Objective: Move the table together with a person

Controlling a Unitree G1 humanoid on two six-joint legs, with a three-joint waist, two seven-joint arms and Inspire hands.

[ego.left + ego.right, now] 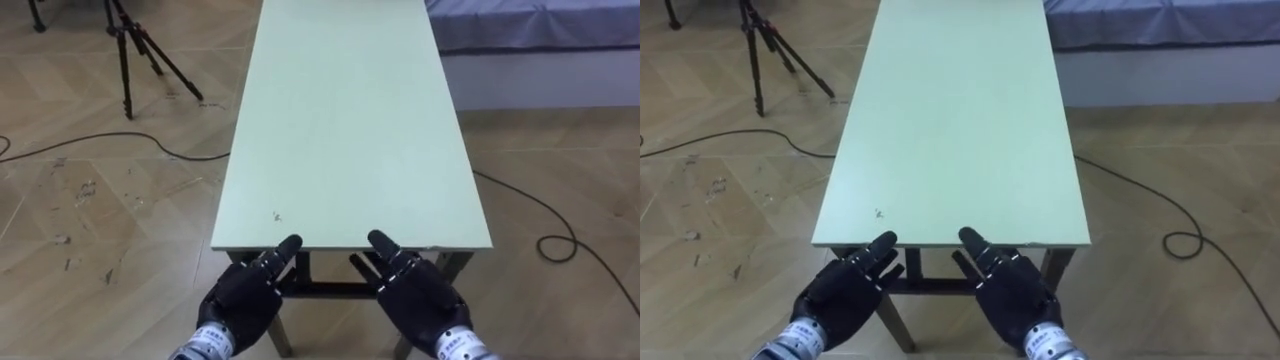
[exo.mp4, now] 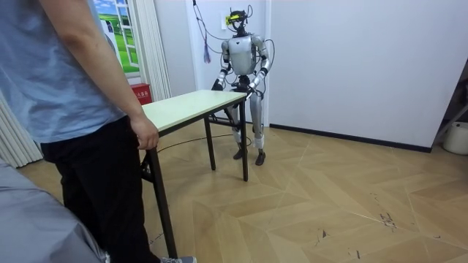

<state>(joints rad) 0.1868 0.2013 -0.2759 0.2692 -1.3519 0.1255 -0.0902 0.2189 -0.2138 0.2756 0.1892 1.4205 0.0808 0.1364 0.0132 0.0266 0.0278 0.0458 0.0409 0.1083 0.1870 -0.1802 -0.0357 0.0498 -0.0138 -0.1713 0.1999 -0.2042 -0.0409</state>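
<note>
Wood herringbone floor runs under a long pale-green table [image 1: 350, 120] that fills the centre of the eye view from the top edge down to the lower third. At the bottom of the frame both dark robot hands sit at the table's short end. The left hand [image 1: 240, 300] is at lower left of centre and the right hand [image 1: 420, 295] at lower right of centre, each with its thumb pointing up at the rim. Their fingers are in view at the rim, and both hands look open and loose, not clenched on the table.

A tripod [image 1: 130, 50] stands in the upper left, and a bed [image 1: 530, 25] with a grey-blue cover lies in the upper right, just beside the table's far end.

In the room view the robot stands upright at the table's far end, upper centre of the frame, before a white wall. A person [image 2: 66, 88] fills the left foreground at the near end, with one hand [image 2: 146, 135] at the table's edge.
</note>
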